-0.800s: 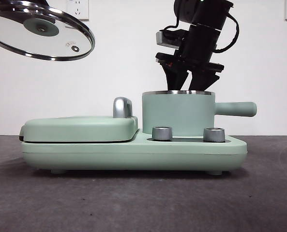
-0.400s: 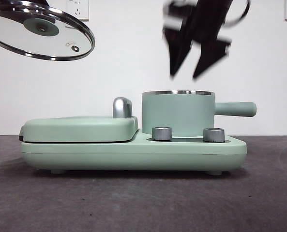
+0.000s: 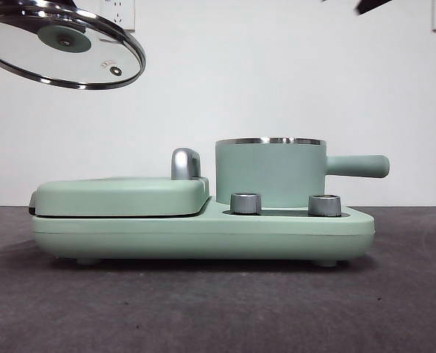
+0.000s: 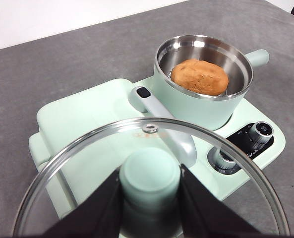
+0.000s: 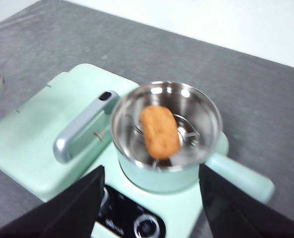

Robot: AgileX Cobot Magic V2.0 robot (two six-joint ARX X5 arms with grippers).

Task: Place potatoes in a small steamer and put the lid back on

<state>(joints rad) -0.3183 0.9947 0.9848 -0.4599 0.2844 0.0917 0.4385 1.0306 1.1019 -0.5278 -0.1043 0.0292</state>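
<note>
I have the potato (image 4: 200, 77) lying in the steamer (image 4: 199, 106). My left gripper (image 4: 149, 198) clamps the lid (image 4: 87, 163) by its knob, high to the left; my right gripper (image 5: 149, 208) hangs open above. An off-centre lowering could catch the rim. No writing is legible.

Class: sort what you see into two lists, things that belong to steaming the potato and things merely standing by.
Belongs to the job:
- potato, inside the steamer
- small steamer
- lid, held aloft by the left tool

Standing by:
- closed grill plate
- two control knobs
</note>
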